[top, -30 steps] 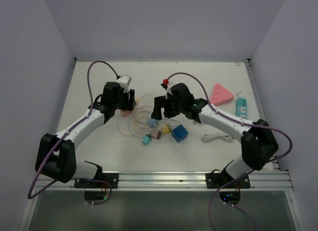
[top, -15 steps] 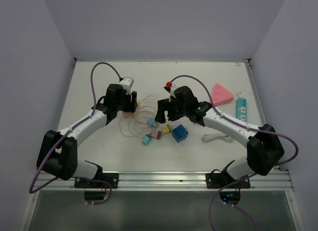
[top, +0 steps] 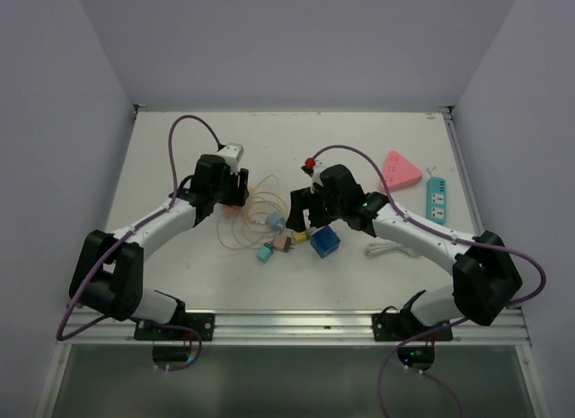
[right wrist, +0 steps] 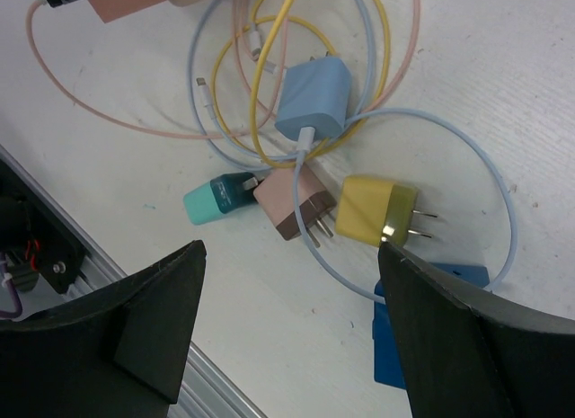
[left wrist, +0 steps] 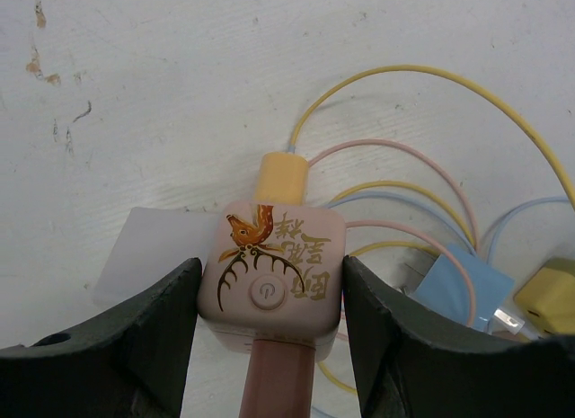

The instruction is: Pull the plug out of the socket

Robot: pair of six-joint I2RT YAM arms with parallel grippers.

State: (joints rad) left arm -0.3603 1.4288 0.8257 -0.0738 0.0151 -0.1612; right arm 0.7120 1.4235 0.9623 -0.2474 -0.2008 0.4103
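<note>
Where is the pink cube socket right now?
In the left wrist view the pink cube socket sits between the fingers of the left end effector, a yellow plug in its far side.

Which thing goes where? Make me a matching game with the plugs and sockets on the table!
Things:
1. deer cube socket
2. yellow charger
3. pink triangle socket

Places:
A. at the far right, beside the teal power strip
B. between the fingers of the left gripper
C. lying next to the brown charger, prongs bare

Pairs: 1-B, 2-C, 3-A
</note>
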